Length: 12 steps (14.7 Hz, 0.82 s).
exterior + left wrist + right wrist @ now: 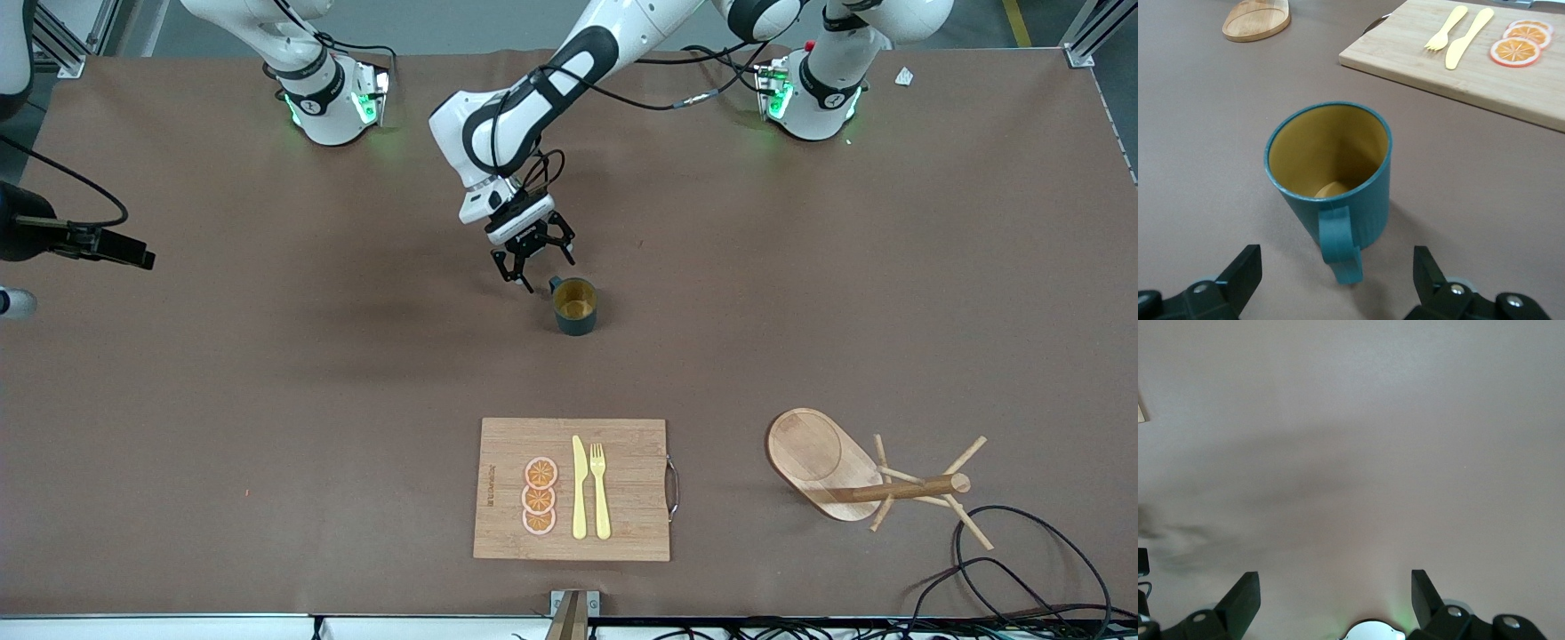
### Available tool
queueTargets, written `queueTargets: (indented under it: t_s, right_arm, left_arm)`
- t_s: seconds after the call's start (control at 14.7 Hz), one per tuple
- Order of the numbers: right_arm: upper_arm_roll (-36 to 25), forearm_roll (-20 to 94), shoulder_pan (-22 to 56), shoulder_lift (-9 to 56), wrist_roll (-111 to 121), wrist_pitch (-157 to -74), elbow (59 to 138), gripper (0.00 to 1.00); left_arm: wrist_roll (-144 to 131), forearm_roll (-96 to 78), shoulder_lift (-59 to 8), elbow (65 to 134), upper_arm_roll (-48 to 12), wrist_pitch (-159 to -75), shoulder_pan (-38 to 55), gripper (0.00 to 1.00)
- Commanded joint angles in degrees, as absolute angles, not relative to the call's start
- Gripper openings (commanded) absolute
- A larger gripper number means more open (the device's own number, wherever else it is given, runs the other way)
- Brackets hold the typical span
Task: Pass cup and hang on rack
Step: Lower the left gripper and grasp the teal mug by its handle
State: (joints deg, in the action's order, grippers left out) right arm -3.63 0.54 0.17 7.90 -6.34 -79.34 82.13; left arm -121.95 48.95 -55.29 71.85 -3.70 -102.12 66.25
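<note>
The left gripper (534, 264) hangs spread wide just above the table beside the cup (575, 306), whose handle faces it. The cup stands upright mid-table, well apart from the rack (867, 476). Pickup is underway; next, closing on the handle or wall. The right gripper (1335, 597), also spread, waits over bare table.

In the left wrist view the rack (1257, 19) is cut off by the picture's edge, only part of its oval base showing. The cutting board (1458, 73) also runs out of that picture. The right pincer (1335, 600) appears at the left edge of the front view, and its own wrist view crops its fingers (1241, 600) at the edge.
</note>
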Motion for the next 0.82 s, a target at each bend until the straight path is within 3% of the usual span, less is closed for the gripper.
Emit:
queueTargets:
  t_s: [0.0, 0.75]
  right_arm:
    - [-4.31, 0.97, 0.70, 3.87, -5.98, -80.33, 85.52, 1.00]
    - [-4.40, 0.70, 0.09, -5.10, -5.98, -80.86, 91.23, 1.00]
  left_arm:
    - [-125.32, 49.92, -59.49, 68.21, -0.01, -101.87, 69.59, 1.00]
    - [-131.31, 51.24, -59.85, 68.64, 1.41, -101.16, 70.93, 0.96]
